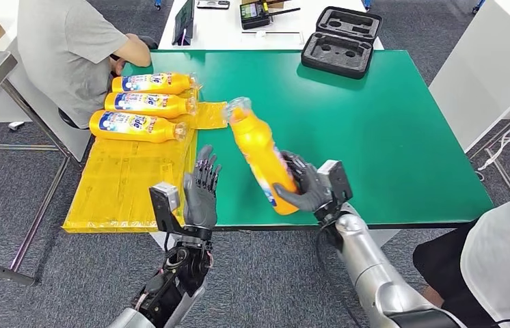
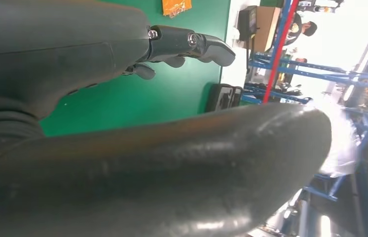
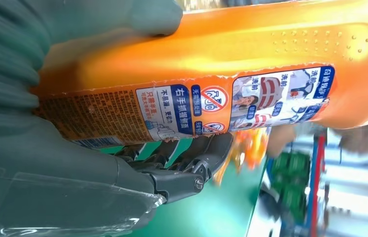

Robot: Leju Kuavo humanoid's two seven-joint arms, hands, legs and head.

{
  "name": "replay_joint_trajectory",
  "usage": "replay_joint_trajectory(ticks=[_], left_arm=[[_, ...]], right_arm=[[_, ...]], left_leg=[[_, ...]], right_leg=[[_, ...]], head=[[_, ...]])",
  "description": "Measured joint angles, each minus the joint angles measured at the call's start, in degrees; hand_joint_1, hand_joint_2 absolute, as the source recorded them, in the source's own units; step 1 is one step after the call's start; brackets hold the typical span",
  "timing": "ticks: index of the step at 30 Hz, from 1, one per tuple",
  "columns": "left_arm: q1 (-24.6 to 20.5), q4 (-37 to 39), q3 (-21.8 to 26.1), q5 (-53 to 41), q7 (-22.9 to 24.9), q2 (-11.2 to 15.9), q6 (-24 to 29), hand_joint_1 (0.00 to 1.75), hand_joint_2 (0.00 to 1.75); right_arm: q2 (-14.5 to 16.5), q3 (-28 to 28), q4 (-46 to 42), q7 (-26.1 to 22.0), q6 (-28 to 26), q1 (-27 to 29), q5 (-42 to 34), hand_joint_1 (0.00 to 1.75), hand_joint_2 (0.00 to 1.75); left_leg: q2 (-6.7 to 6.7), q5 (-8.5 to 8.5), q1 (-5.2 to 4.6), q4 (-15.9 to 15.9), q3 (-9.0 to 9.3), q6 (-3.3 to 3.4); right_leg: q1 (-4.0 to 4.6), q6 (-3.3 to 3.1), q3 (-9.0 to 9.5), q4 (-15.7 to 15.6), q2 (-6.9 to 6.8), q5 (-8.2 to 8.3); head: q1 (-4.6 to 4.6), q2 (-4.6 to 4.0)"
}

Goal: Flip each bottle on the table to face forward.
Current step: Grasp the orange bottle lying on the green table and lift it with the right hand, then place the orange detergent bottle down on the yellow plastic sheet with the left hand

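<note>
Your right hand has its fingers wrapped around the lower body of the orange bottle, lifted at a tilt over the green desk; your left hand hovers empty, fingers spread. The bottle looks like stiff, smooth plastic, probably full and bottom-heavy, so it may slip or twist. Keep hold of the wide labelled body, not the narrow neck.

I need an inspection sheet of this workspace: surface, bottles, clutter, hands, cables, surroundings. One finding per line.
Surface: green table; yellow cardboard sheet over its left edge.
Job's things: three orange bottles lie side by side on the cardboard, labels up; a fourth, the held bottle, is tilted above the table.
Clutter: open black foam case at the far edge.
Hands: right hand grips the held bottle's base; left hand holds nothing, fingers apart.
Cables: nothing seen on the green table.
Surroundings: seated person far left; another person near right.
</note>
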Motion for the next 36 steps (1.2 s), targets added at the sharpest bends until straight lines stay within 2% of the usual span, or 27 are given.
replay_joint_trajectory(ticks=[4, 14, 19, 28, 36], left_arm=[[-0.6, 1.6, -0.1, -1.8, 0.0, -0.3, 1.1, 0.0, 1.75], [-0.6, 2.1, -2.2, -6.9, 0.0, -0.4, 5.0, 0.0, 1.75], [-0.6, 2.6, -2.7, -6.4, 0.0, -0.4, 2.9, 0.0, 1.75], [-2.1, 7.4, -2.8, -2.5, -0.1, -0.4, -3.0, 0.0, 1.75], [-3.6, 11.9, -3.1, -2.1, -0.1, -0.7, -2.7, 0.0, 1.75]], right_arm=[[0.7, 4.4, -1.6, 0.0, -1.8, 0.9, -1.2, 1.75, 1.75], [0.7, 10.8, -3.1, 0.0, -5.7, 2.7, -2.8, 1.75, 1.75], [0.3, 12.6, -3.4, -0.1, -9.0, 3.2, -2.0, 1.75, 1.75], [-0.2, 15.7, -4.9, -0.1, -9.4, 3.8, -1.8, 1.75, 1.75], [-0.3, 18.2, -6.3, -0.1, -9.9, 3.8, -1.8, 1.75, 1.75]], left_leg=[[-0.01, 0.0, 0.0, 0.0, -0.01, 0.0], [-0.01, 0.0, -0.01, 0.0, -0.06, 0.0], [0.0, 0.0, 0.0, 0.0, -0.06, 0.0], [0.0, 0.0, 0.0, 0.0, -0.07, 0.0], [0.0, 0.0, -0.01, 0.0, -0.07, 0.0]], right_leg=[[0.0, 0.0, 0.0, 0.0, -0.01, 0.0], [0.0, 0.0, -0.06, 0.0, -0.01, 0.0], [0.0, 0.0, -0.06, 0.0, 0.0, 0.0], [0.0, 0.0, -0.07, 0.0, 0.0, 0.0], [-0.01, 0.0, -0.07, 0.0, 0.0, 0.0]], head=[[-0.01, 0.0], [-0.01, 0.0], [0.0, 0.0], [-0.01, 0.0], [-0.01, 0.0]])
